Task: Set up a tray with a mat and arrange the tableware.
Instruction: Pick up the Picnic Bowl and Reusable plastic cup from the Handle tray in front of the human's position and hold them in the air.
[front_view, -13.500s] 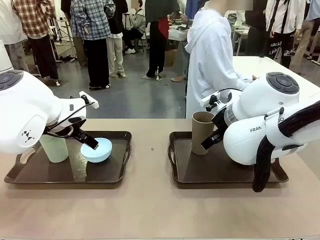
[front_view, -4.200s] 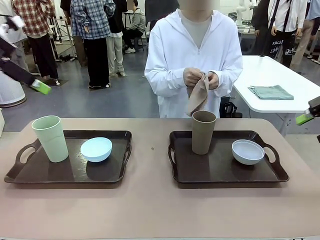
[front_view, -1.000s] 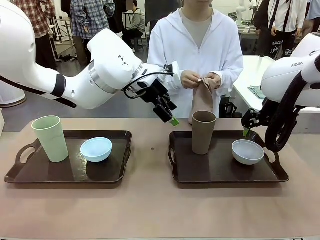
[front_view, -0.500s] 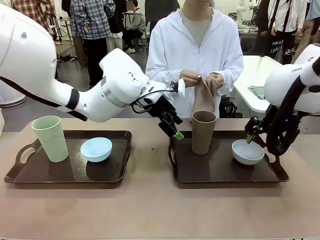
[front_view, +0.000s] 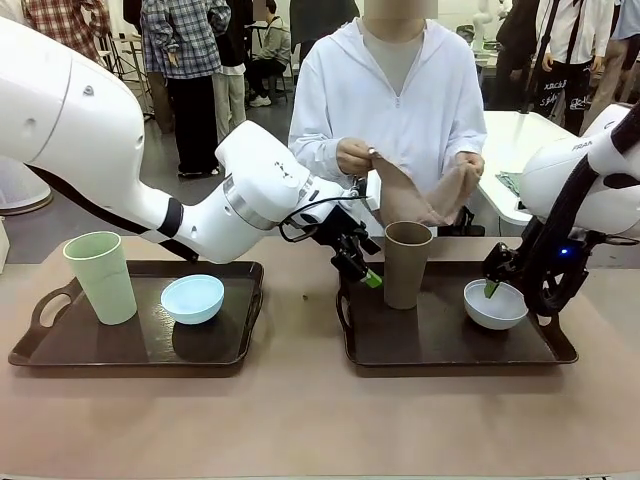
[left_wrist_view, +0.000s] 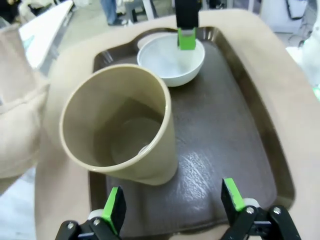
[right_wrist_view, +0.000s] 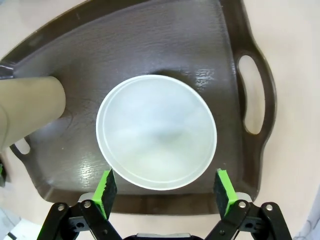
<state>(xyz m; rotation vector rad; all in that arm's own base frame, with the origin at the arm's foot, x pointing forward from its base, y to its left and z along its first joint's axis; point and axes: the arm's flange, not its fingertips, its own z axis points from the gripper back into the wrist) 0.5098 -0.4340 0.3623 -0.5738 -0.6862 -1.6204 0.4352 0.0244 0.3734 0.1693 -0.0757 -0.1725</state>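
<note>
A brown cup and a whitish-blue bowl stand on the right tray. My left gripper is open, low beside the cup's left side; in the left wrist view the cup stands just beyond the open gripper. My right gripper hangs open over the bowl's rim; the bowl lies right past its spread fingertips. A pale green cup and a light blue bowl sit on the left tray. The person holds a tan mat spread between both hands.
The person stands at the far edge, right behind the right tray, hands above the brown cup. Bare tabletop runs along the near edge and between the two trays. A white side table stands behind on the right.
My left gripper came over to the right, to the brown cup's side. My right gripper sank onto the whitish bowl. The person pulled the mat open between both hands.
</note>
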